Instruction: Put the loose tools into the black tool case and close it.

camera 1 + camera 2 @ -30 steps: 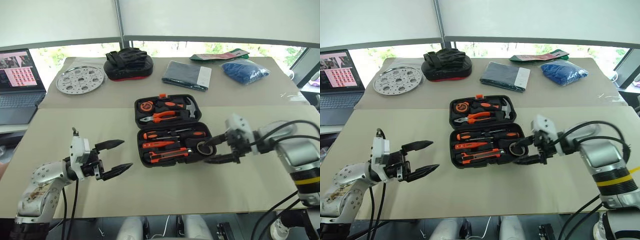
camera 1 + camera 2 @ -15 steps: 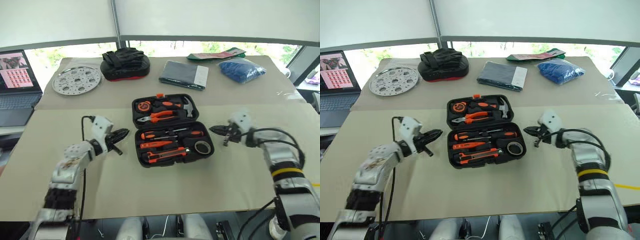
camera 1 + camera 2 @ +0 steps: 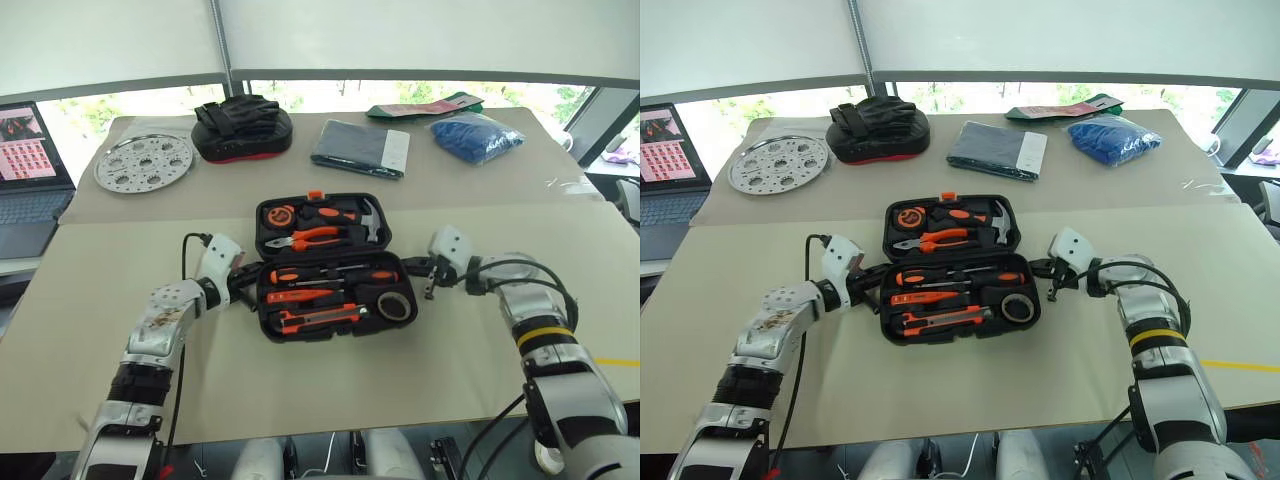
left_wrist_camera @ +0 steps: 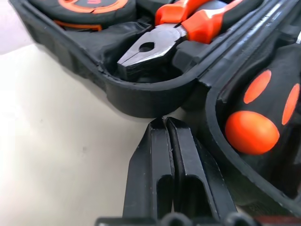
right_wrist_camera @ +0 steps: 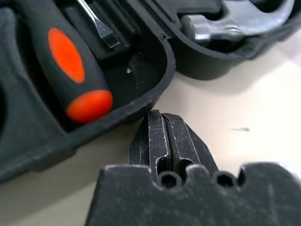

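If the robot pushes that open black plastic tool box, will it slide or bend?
The black plastic tool case looks stiff, so it probably won't bend. Packed with a hammer and pliers, it is likely heavy and would slide slowly on the smooth beige table. Lying flat, it shouldn't tip.

The black hinged plastic tool case (image 3: 335, 262) looks matt and faintly grainy along its rim. Inside it, the 2 orange-and-black screwdriver handles (image 3: 335, 274) have a smooth, slightly glossy rubbery skin, and the steel pliers jaws (image 4: 148, 51) are dull grey metal. Behind the case, the round perforated metal tray (image 3: 143, 161) shines. The beige tabletop (image 3: 320, 390) under the case is smooth and matt.
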